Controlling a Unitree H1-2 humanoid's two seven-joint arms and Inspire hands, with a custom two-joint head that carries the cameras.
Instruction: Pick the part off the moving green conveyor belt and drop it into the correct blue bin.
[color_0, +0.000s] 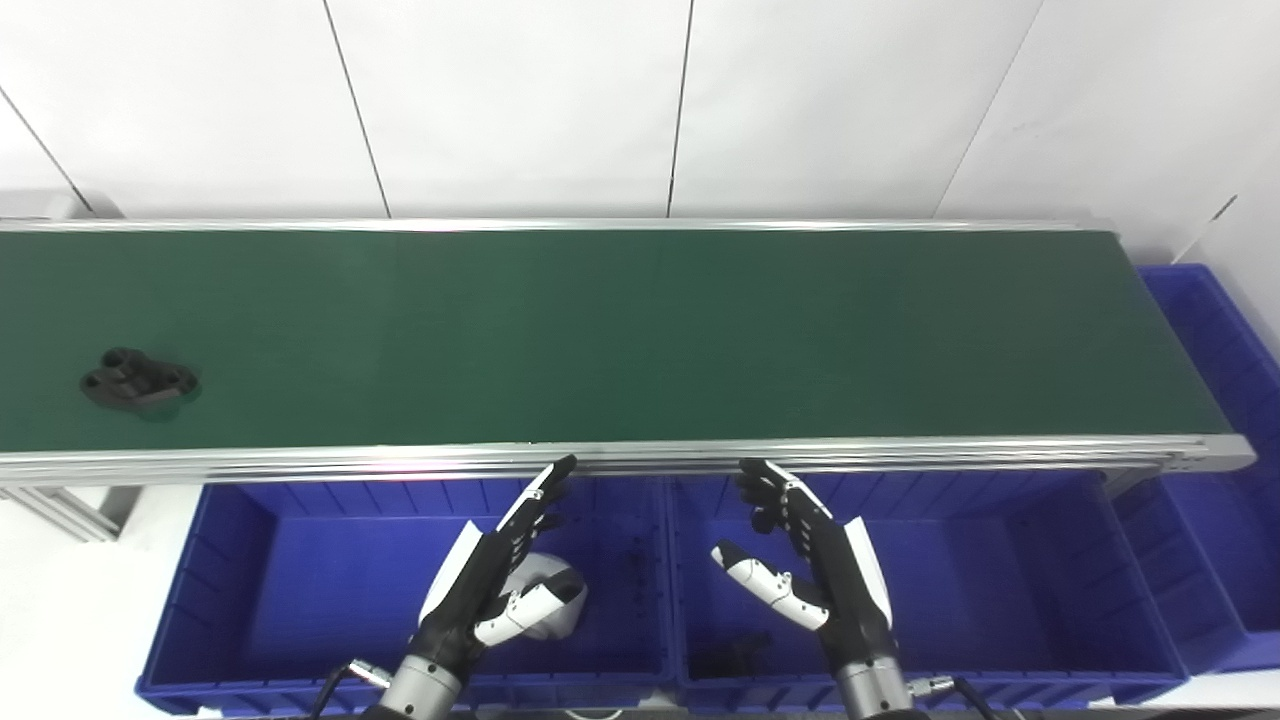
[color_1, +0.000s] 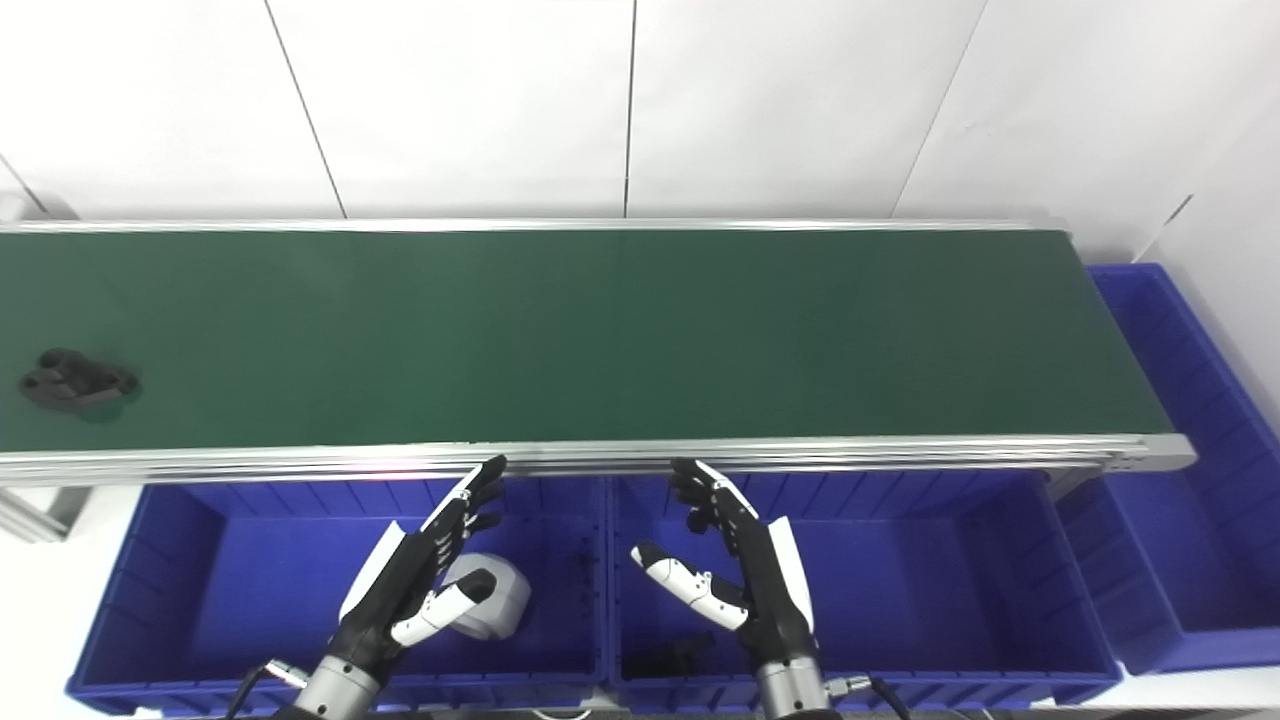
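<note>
A black part (color_0: 138, 382) with round holes lies on the green conveyor belt (color_0: 640, 340) at its far left. My left hand (color_0: 500, 570) is open and empty, hovering over the left blue bin (color_0: 230, 580), below the belt's front rail. My right hand (color_0: 810, 565) is open and empty over the middle blue bin (color_0: 1000, 590). Both hands are far to the right of the part.
A white part (color_1: 490, 600) lies in the left bin, beside my left hand. A dark part (color_1: 665, 660) lies at the front of the middle bin. A third blue bin (color_0: 1220, 420) stands at the belt's right end. A white panelled wall is behind.
</note>
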